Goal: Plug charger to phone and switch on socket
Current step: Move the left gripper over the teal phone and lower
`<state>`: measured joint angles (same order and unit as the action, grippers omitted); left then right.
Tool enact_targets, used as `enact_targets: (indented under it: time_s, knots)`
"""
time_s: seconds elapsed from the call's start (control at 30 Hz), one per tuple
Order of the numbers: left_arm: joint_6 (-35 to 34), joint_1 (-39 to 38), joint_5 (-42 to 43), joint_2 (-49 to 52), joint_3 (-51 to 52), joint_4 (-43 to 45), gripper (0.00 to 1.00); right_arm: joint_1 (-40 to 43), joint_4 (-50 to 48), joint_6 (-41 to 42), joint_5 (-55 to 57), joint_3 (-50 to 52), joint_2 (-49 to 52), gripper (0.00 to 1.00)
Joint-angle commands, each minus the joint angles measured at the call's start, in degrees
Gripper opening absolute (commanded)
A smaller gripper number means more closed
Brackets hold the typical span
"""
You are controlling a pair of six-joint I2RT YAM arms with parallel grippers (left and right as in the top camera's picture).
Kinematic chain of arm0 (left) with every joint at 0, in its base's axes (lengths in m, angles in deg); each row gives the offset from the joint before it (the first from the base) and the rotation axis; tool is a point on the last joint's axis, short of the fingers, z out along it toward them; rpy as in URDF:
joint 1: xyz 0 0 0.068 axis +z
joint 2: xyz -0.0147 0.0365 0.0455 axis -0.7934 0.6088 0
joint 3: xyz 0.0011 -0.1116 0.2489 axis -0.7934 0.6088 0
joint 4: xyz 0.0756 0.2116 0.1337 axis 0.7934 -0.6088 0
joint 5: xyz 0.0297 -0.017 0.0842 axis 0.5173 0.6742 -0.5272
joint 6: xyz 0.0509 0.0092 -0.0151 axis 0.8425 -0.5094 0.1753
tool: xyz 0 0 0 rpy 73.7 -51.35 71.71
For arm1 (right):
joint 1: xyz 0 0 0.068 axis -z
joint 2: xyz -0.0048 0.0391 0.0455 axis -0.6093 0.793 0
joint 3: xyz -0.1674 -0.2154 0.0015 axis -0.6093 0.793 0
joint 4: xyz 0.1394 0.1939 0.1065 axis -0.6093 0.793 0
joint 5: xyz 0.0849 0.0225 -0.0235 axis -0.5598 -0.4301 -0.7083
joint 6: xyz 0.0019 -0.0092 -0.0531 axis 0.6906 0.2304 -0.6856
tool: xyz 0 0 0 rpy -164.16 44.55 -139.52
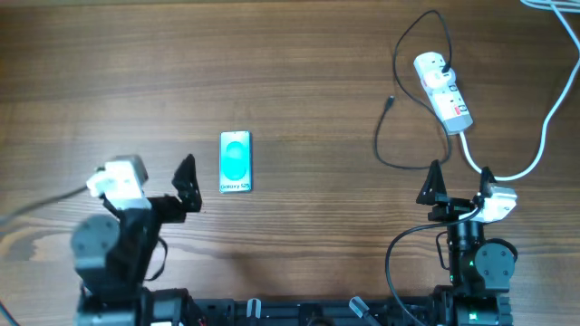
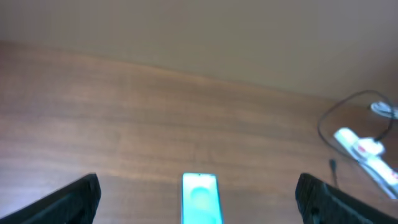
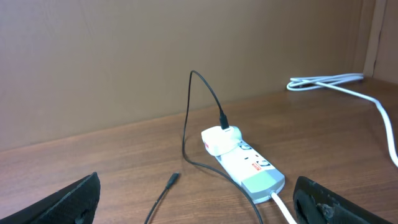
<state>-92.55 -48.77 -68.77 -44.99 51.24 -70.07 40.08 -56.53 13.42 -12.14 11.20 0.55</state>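
Black fingers frame the bottom corners of both wrist views: the left gripper (image 2: 198, 186) and the right gripper (image 1: 459, 186) each stand spread wide with nothing between the jaws.

On the wooden table (image 1: 290, 54) the socket (image 1: 444, 93) lies toward 2 o'clock, its thick white lead (image 1: 530, 154) curling down past the right gripper. The phone (image 1: 236, 162) lies flat, screen up, just at 9 o'clock of the table's centre and at about 2 o'clock from the left arm. The charger (image 1: 385, 154) loops at 8 o'clock of the socket, its white adapter (image 3: 221, 138) seated in the strip's far end and its plug tip (image 1: 391, 101) lying loose at 9 o'clock of the strip, well apart from the phone.

Several risks follow:
- The tip is tiny and lies flat on the wood, so a pinch could close on bare table or let the thin cable slip.
- Carrying the tip to the phone could draw the loop taut, dragging the strip or working the adapter loose.
- The phone could skate when the tip presses at its port (I cannot tell which edge carries it).
- The white lead could snag the right arm.
- The switch is too small to pick out surely.
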Motion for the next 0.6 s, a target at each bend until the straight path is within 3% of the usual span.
enact_targets:
  time_s: [0.0, 0.13, 0.23, 0.4, 0.57]
  knots:
    - [-0.3, 0.1, 1.6, 11.3, -13.8, -8.5, 1.00, -0.3, -0.2, -0.7, 0.9, 0.0, -0.7, 1.00]
    - [-0.3, -0.7, 1.6, 25.2, -28.9, -20.6, 0.99, -0.3, -0.2, -0.6, 0.9, 0.0, -0.7, 1.00]
    - [-0.3, -5.5, 0.3, 35.0, -37.7, -25.7, 1.00, -0.3, -0.2, -0.6, 0.9, 0.0, -0.7, 1.00]
    - [-0.3, -13.9, -7.3, 44.5, -41.8, -28.6, 1.00, -0.3, -0.2, -0.7, 0.9, 0.0, -0.7, 1.00]
    - [-0.3, -17.1, -7.7, 51.3, -41.8, -29.1, 1.00, -0.3, -0.2, -0.6, 0.9, 0.0, -0.7, 1.00]
